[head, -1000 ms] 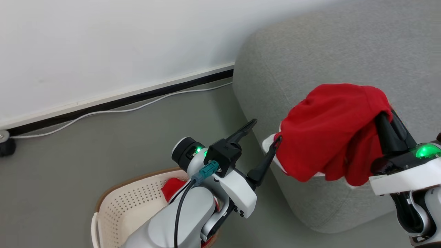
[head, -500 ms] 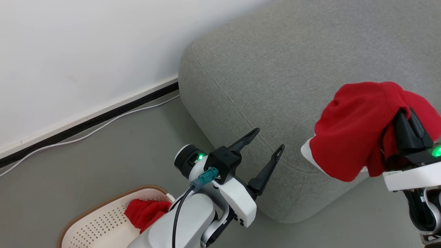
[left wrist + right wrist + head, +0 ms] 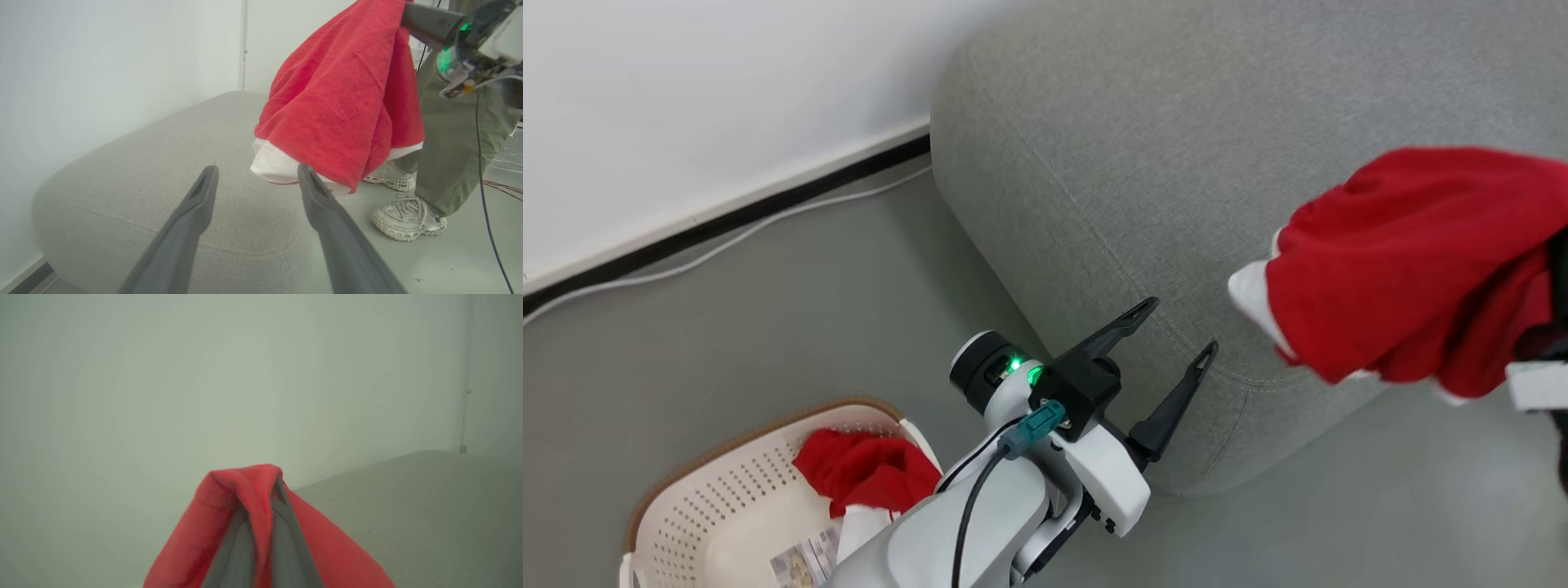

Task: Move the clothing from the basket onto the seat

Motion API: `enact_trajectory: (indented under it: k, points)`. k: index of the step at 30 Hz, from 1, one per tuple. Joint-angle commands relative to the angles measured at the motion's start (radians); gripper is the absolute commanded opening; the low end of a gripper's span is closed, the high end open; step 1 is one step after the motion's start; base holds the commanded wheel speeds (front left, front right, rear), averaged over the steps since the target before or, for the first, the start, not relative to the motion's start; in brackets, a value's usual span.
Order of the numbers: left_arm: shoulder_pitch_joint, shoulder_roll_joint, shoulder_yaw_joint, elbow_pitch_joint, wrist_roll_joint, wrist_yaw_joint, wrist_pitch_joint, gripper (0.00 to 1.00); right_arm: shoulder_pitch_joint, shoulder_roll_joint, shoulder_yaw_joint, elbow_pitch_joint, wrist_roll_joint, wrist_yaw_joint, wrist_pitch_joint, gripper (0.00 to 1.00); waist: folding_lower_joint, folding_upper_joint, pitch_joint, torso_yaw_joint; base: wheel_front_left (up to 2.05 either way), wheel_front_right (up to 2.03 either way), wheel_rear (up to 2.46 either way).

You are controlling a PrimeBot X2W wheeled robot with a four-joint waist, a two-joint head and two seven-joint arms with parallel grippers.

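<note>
Cream-white perforated plastic forms the basket at the near left of the head view, with one red garment bunched against its far wall and a paper label lying beside it. Just past it the left gripper has its two dark fingers spread wide with nothing between them, the tips over the rounded front edge of the grey seat. Further right, the right gripper is clamped tight on a fold of a second red garment, which hangs in the air by the seat's front edge, white hem lowest. Beyond it, a person's pale shoes stand on the floor, and a white cable runs along the foot of the wall.
</note>
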Motion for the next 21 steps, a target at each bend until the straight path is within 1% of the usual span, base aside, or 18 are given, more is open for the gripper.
enact_trajectory:
  k: [1,9,15,16,17,21]
  points:
    - [-0.053,0.000,0.018,-0.024,0.015,0.013,-0.005,1.00,-0.044,-0.039,-0.011,-0.015,0.010,0.004,-0.006,0.00,0.0000,-0.0001,0.038,0.015,0.00,0.00,0.00]
    - [-0.179,0.000,-0.055,-0.019,0.054,0.062,-0.005,1.00,-0.193,-0.118,-0.142,0.044,0.030,0.004,-0.006,0.00,0.0000,-0.0001,0.209,0.075,0.00,0.00,0.00]
    - [-0.282,0.000,-0.119,-0.015,0.054,0.104,-0.005,1.00,-0.301,-0.185,-0.224,0.097,0.032,0.004,-0.006,0.00,0.0000,-0.0001,0.326,0.108,0.00,0.00,0.00]
    - [-0.297,0.000,-0.130,-0.015,0.052,0.110,-0.005,1.00,-0.319,-0.193,-0.235,0.109,0.035,0.004,-0.006,0.00,0.0000,-0.0001,0.343,0.113,0.00,0.00,0.00]
    - [-0.327,0.000,-0.153,-0.017,0.048,0.122,-0.005,1.00,-0.354,-0.220,-0.251,0.140,0.031,0.004,-0.006,0.00,0.0000,-0.0001,0.376,0.122,0.00,0.00,0.00]
    - [-0.380,0.000,-0.194,-0.018,0.037,0.146,-0.005,1.00,-0.429,-0.256,-0.289,0.200,0.032,0.004,-0.006,0.00,0.0000,-0.0001,0.436,0.135,0.00,0.00,0.00]
